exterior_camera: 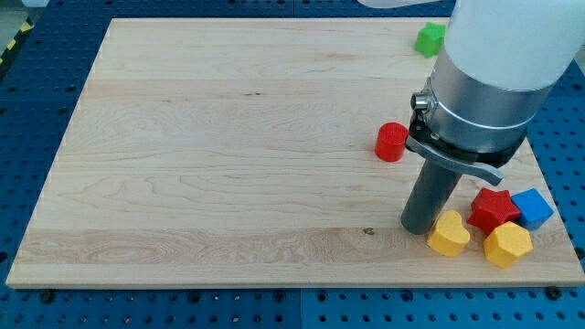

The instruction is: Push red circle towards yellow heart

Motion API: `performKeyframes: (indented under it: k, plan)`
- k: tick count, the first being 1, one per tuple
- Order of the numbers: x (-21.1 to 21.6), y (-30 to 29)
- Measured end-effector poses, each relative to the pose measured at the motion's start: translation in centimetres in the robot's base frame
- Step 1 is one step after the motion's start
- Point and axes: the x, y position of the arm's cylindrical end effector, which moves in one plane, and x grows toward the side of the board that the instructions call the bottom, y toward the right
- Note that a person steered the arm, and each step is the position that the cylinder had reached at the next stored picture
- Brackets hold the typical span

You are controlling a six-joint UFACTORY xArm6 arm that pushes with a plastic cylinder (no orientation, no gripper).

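The red circle is a short red cylinder on the wooden board, right of centre. The yellow heart lies near the view's bottom right. My tip rests on the board just left of the yellow heart, touching or nearly touching it, and below and slightly right of the red circle. The rod rises toward the view's upper right into the arm's large silver and white body, which hides part of the board.
A red star, a blue cube and a yellow hexagon cluster right of the heart near the board's right edge. A green block sits at the view's top right. The board lies on a blue perforated table.
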Motion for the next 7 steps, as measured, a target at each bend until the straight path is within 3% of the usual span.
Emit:
performKeyframes:
  k: [1,3,4,6,7]
  plan:
    - [-0.2,-0.5]
    - [-6.6,-8.4]
    - [-10.3,-8.7]
    - [-13.7,-4.1]
    - [-12.6,-1.7]
